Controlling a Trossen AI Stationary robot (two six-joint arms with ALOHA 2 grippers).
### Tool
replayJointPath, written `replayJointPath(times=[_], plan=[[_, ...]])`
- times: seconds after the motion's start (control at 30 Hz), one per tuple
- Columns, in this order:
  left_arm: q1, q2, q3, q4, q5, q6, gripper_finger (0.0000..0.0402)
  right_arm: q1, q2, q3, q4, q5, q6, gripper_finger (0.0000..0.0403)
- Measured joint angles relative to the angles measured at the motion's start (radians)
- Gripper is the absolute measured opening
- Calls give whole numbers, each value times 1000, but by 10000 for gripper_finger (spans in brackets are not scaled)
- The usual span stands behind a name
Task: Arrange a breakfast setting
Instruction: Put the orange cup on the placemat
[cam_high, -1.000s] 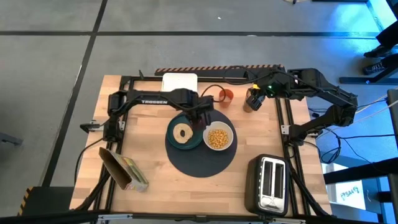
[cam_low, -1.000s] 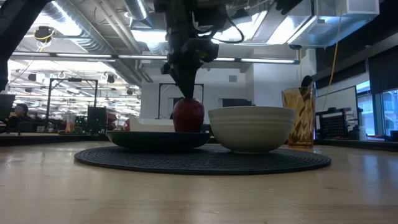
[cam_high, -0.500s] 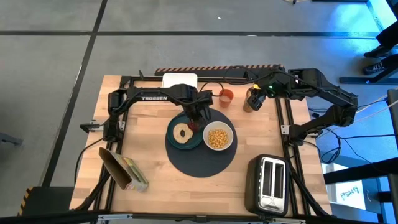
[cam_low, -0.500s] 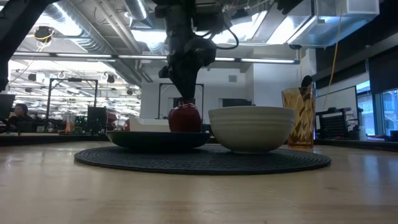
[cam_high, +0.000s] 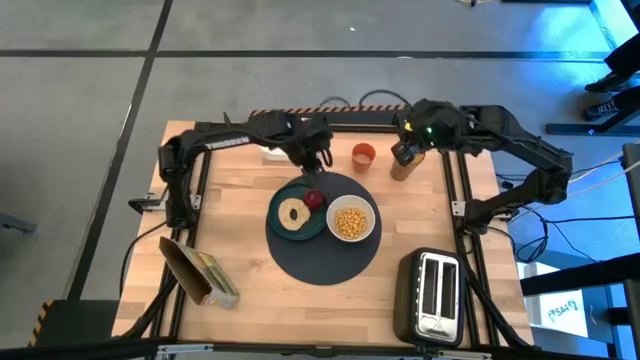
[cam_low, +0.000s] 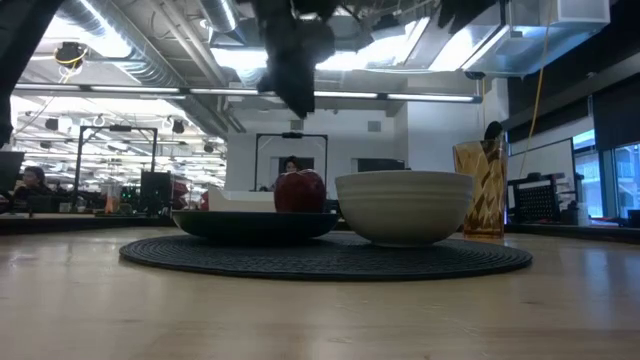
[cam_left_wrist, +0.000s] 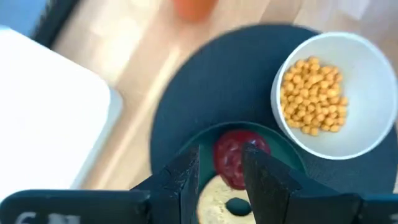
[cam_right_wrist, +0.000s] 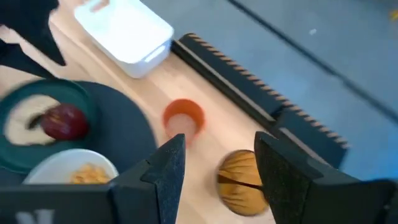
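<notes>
A large dark round mat (cam_high: 325, 262) lies mid-table. On it a teal plate (cam_high: 277, 228) carries a bagel (cam_high: 293, 213) and a red fruit (cam_high: 314, 198), which rests on the plate's far part (cam_low: 300, 190). Beside the plate a white bowl (cam_high: 350, 220) holds yellow cereal (cam_left_wrist: 311, 93). A small orange cup (cam_high: 363, 155) stands beyond the mat. My left gripper (cam_high: 320, 160) is open and empty, raised above the mat's far edge; the fruit (cam_left_wrist: 236, 155) shows beyond its fingers. My right gripper (cam_high: 405, 152) is open above an amber glass (cam_right_wrist: 239, 180). The spoon stands in the glass.
A white tray (cam_right_wrist: 124, 31) sits at the table's far edge, beside the left arm. A silver-and-black toaster (cam_high: 432, 295) stands at the near right, a yellow-green cereal box (cam_high: 200, 275) at the near left. The amber glass (cam_low: 478, 190) stands right of the orange cup.
My left gripper has set the red fruit down on the teal plate, let go, then risen and drawn back toward the table's far edge. The fruit stays on the plate. My right gripper has shifted a little toward the far edge, uncovering the amber glass.
</notes>
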Motion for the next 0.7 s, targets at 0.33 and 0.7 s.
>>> replayJointPath(times=[0.33, 0.7], plan=[[84, -196, 45, -12, -40, 109, 114, -156, 173, -106, 267, -294, -33, 182], [122, -305, 45, -135, -74, 164, 114, -192, 491, -108, 268, -329, -136, 182]])
